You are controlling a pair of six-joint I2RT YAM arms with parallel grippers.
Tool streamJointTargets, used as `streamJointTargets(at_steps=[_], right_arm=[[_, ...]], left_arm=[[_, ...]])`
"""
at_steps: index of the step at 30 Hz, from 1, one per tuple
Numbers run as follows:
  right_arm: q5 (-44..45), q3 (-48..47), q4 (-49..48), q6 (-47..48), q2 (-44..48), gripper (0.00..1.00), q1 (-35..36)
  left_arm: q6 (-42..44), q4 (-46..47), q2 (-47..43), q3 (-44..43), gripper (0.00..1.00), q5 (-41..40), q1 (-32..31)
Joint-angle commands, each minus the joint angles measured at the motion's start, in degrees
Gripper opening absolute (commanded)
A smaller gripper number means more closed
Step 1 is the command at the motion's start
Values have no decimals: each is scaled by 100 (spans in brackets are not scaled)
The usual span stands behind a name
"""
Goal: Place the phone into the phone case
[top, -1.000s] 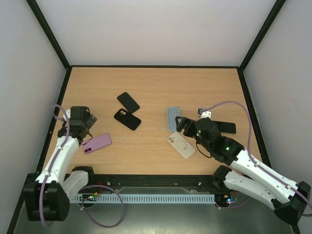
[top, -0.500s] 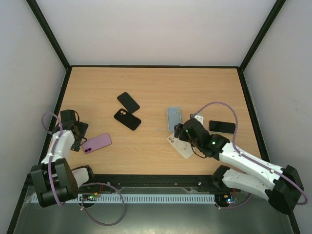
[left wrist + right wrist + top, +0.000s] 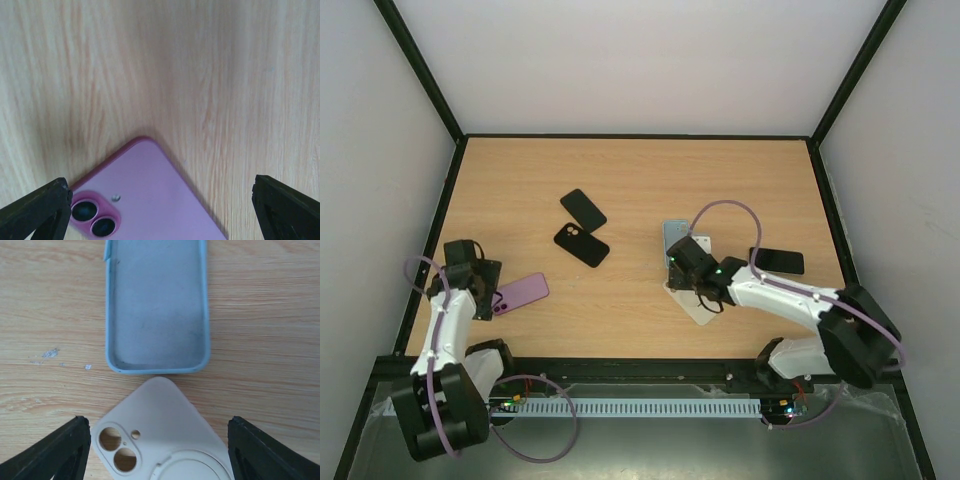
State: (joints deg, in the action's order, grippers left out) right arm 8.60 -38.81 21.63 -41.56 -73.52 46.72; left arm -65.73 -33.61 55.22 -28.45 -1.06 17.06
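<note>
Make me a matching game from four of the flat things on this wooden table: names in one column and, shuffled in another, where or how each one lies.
Things
1. purple phone with twin camera lenses
2. light blue soft case
3. cream case with a round ring
4. flat black phone

Place or state
A. hollow side facing up
B. farthest right
C. empty camera holes, back side up
D. farthest left

Pairs: 1-D, 2-A, 3-C, 4-B

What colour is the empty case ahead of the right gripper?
Light blue open-faced case; clearest in the right wrist view.
</note>
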Motion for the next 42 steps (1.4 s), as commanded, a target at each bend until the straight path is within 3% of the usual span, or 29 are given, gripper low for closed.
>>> streamJointTargets(at_steps=[1, 7, 12, 19, 29, 42], right_arm=[[-282, -308, -251, 412, -567, 72, -11], [-596, -163, -534, 446, -645, 72, 7], [-660, 91, -608, 303, -387, 71, 15], [-700, 266, -775, 89, 195, 71, 20], [-634, 304, -745, -25, 457, 72, 15], [-470, 314, -613, -76, 658, 72, 13]], left_arm=[[-681, -501, -515, 404, 97, 473, 30], [-1272, -715, -915, 526, 99, 829, 33], [-1835, -1140, -828, 270, 99, 1032, 29], [-2444, -1038, -881, 209, 99, 1032, -39], [-3429, -511, -207, 82, 99, 871, -700], [-3674, 9, 1346, -368, 94, 938, -1012]])
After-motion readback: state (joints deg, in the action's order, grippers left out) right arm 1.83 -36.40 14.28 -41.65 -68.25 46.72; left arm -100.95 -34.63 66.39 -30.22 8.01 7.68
